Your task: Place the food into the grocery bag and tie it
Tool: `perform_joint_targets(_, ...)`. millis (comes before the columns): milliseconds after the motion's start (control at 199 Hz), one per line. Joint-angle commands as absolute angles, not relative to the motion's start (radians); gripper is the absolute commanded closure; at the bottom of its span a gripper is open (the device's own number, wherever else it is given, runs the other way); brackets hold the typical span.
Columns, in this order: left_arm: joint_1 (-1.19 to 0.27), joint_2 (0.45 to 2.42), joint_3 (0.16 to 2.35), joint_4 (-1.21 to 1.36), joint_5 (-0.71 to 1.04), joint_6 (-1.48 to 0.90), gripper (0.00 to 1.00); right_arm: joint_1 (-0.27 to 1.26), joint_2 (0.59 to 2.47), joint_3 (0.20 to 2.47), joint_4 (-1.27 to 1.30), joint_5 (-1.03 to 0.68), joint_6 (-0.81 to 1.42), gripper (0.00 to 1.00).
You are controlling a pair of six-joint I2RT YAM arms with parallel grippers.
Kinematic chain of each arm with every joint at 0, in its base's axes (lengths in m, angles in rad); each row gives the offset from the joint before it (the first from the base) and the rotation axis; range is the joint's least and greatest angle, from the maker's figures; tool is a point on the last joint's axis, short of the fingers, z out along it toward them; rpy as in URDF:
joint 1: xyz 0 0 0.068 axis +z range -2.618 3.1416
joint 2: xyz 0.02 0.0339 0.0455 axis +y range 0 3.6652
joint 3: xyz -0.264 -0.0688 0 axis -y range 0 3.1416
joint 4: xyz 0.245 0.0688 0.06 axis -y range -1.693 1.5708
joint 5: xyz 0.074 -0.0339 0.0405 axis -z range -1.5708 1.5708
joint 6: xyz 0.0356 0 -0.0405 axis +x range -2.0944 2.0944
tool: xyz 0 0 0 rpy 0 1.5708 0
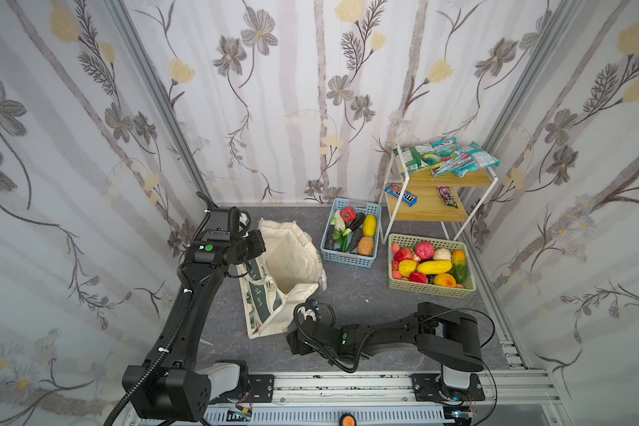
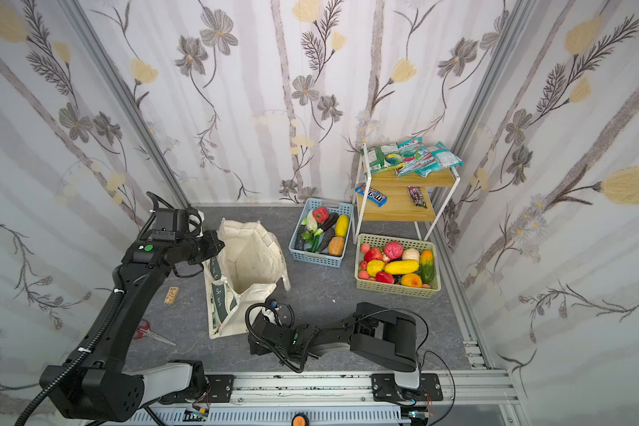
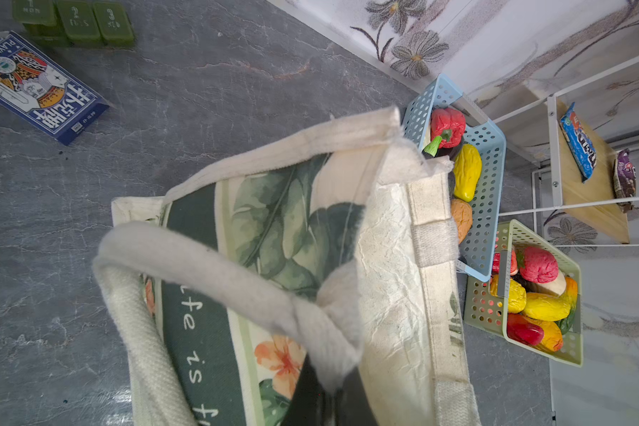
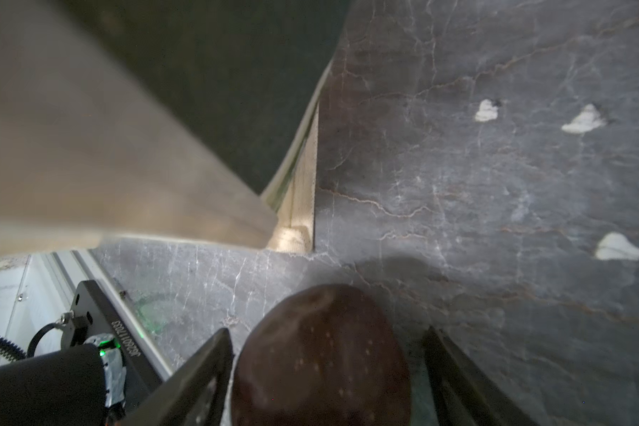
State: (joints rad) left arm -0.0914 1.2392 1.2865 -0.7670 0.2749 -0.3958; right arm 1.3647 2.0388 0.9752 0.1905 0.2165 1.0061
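Right wrist view shows the right gripper [image 4: 327, 332] low over the table [image 4: 476, 191], its fingers open around a brown toy food [image 4: 321, 365] just beside the grocery bag [image 1: 290, 258] — it should squeeze softly, lift high, then drop it in the open top — while the left gripper [image 3: 331, 391] pinches the bag's handle tight.

Grey tabletop [image 1: 366, 295] under tote [image 1: 292, 258], blue basket [image 1: 347, 260], yellow basket [image 1: 428, 289] (both full), rack [image 1: 427, 208], scissors [image 2: 149, 333]

tote [image 1: 292, 258] mouth open, blue basket [image 1: 347, 260] nr it
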Motion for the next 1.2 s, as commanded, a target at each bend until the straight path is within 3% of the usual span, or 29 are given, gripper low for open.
perform_joint_targets(0,-0.09,1.242,1.287,-0.746,0.287,-0.388,1.0,1.364,2.063,0.97,0.113,0.214,1.013,0.24)
perform_joint_targets(331,-0.089,1.256,1.295,-0.739,0.292,-0.39,1.0,1.367,1.995,0.918,0.12,0.233,1.018,0.35)
perform_joint_targets(692,-0.089,1.282,1.293,-0.718,0.369,-0.381,1.0,1.337,1.789,0.813,0.088,0.275,1.005,0.36)
perform_joint_targets(958,-0.103,1.292,1.286,-0.703,0.413,-0.377,1.0,1.217,1.531,0.661,0.003,0.298,0.985,0.36)
perform_joint_targets(1199,-0.136,1.288,1.252,-0.668,0.438,-0.394,1.0,1.041,1.355,0.68,-0.096,0.299,0.84,0.36)
